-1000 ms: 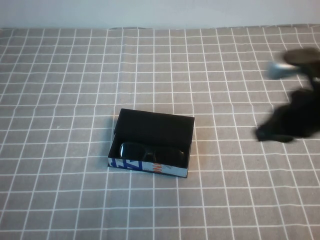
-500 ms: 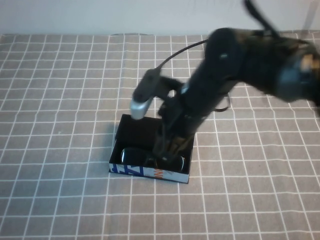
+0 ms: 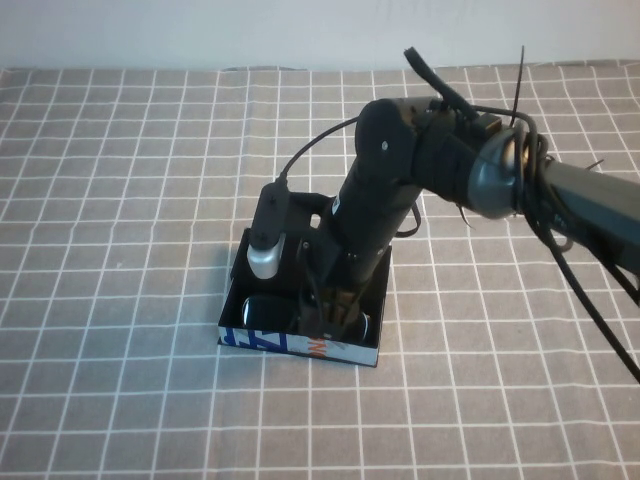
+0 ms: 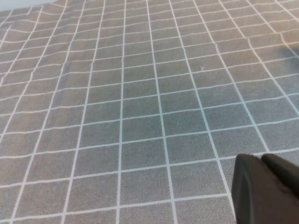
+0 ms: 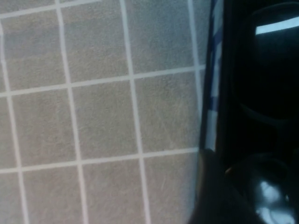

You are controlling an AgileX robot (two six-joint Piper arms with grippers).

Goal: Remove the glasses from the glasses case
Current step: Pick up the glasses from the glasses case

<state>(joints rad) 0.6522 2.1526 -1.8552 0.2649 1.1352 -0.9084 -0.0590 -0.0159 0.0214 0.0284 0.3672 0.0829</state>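
The glasses case (image 3: pixel 290 344) lies open on the checked cloth, its blue, white and orange printed side towards me. The black glasses (image 3: pixel 262 311) lie inside along the front wall. My right gripper (image 3: pixel 327 316) reaches down into the case over the middle of the glasses, open, with the frame between its fingers. In the right wrist view one of the fingers (image 5: pixel 211 186) stands by the case's printed wall (image 5: pixel 212 93), next to a dark lens (image 5: pixel 271 70). My left gripper (image 4: pixel 267 186) is shut and empty over bare cloth, out of the high view.
The grey cloth (image 3: pixel 120 200) with a white grid covers the whole table. The right arm (image 3: pixel 470 160) and its cables stretch in from the right, over the case's back edge. A pale wall runs along the far edge.
The right arm swung in from the far right to the case. In the last half second the gripper has gone lower into it, over the glasses. The case has not moved.
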